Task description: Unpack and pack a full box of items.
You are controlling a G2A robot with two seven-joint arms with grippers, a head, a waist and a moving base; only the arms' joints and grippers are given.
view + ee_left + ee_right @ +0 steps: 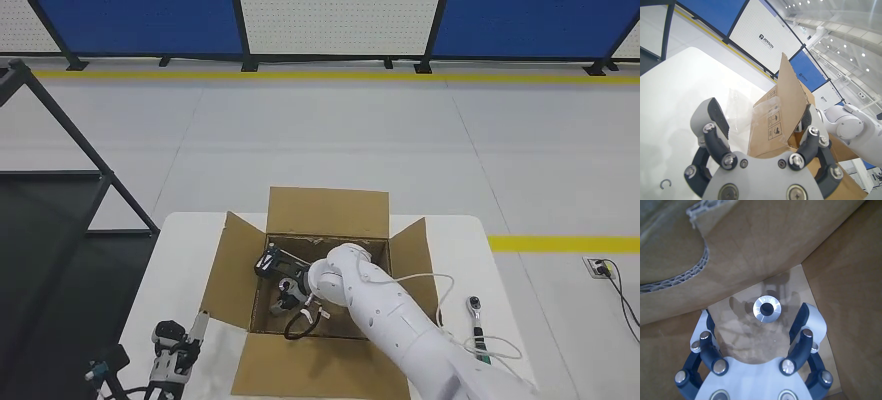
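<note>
Inside the brown cardboard box [328, 212], the right end effector [755, 311] hangs wide open and empty over a small silver metal ring [767, 309] near a corner, where an off-centre close could knock it against the wall.

left end effector [762, 108]: fingers spread wide, aimed forward and tilted upward | right end effector [756, 311]: fingers spread wide, aimed downward, ahead-right of left end effector | right arm [400, 320]: forearm angled forward-left
</note>
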